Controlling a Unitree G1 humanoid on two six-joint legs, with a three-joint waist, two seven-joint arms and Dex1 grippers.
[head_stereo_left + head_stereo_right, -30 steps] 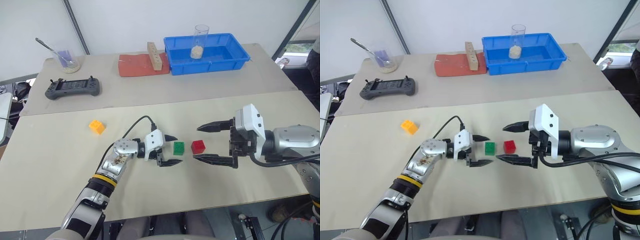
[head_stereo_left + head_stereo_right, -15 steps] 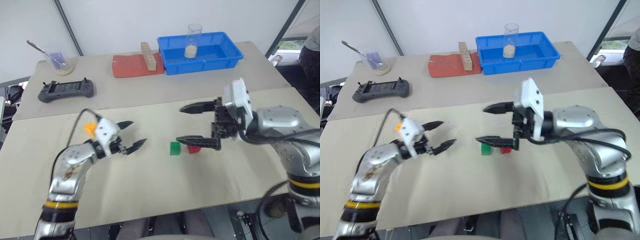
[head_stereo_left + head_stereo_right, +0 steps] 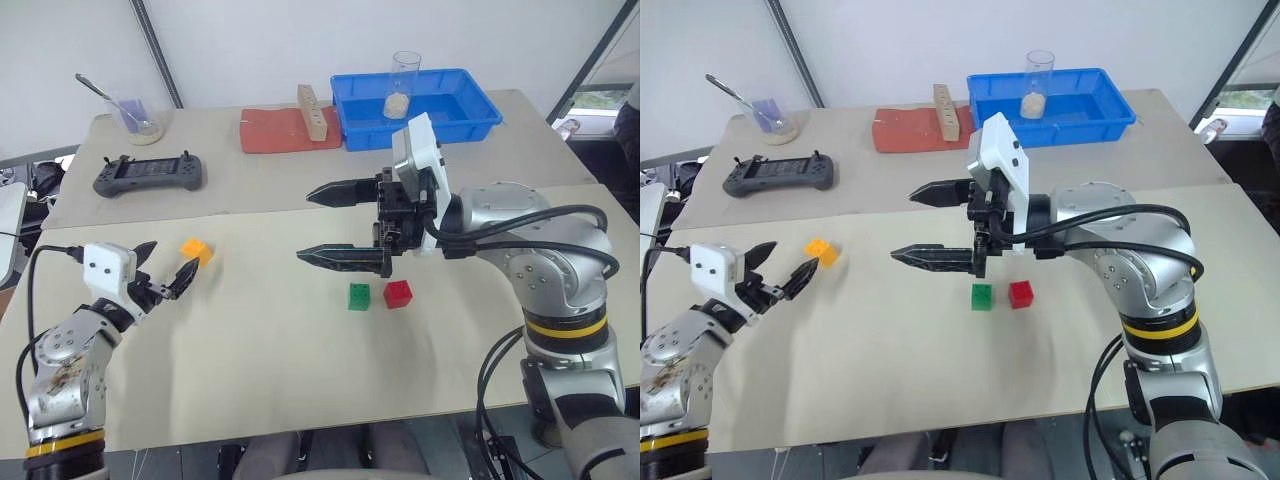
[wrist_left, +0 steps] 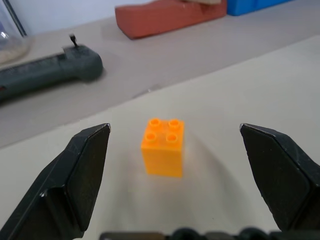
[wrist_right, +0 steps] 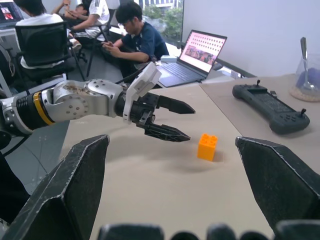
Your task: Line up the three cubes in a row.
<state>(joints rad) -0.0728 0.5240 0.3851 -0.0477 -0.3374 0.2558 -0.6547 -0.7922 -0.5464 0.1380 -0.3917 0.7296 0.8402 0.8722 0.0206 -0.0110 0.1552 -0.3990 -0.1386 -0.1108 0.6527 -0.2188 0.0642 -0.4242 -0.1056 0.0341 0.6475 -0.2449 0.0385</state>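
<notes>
Pale tabletop point(image 3: 260, 360) carries all three cubes, and the green cube point(image 3: 358, 296) serves as the landmark. Just beside the green cube, on the robot's right and almost level with it, sits the red cube point(image 3: 397, 293), a narrow gap between them. Well apart from the green cube, off to the robot's left and a little farther back, stands the orange-yellow cube point(image 3: 196, 251), upright with its studs up.

Left gripper point(image 3: 163, 272) points at the orange-yellow cube from just short of it, fingers spread wide and empty; the wrist view shows the cube centred between the two fingertips, not touched. Right gripper point(image 3: 335, 225) hangs above the table behind the green cube, also spread wide and carrying nothing.

These cubes look like hard, light plastic bricks: stiff, unlikely to break, but smooth-sided and easy to knock or spin. The orange-yellow one is probably best pinched across two opposite flat side walls, low on the body and below the studs, squarely so it does not twist out.
</notes>
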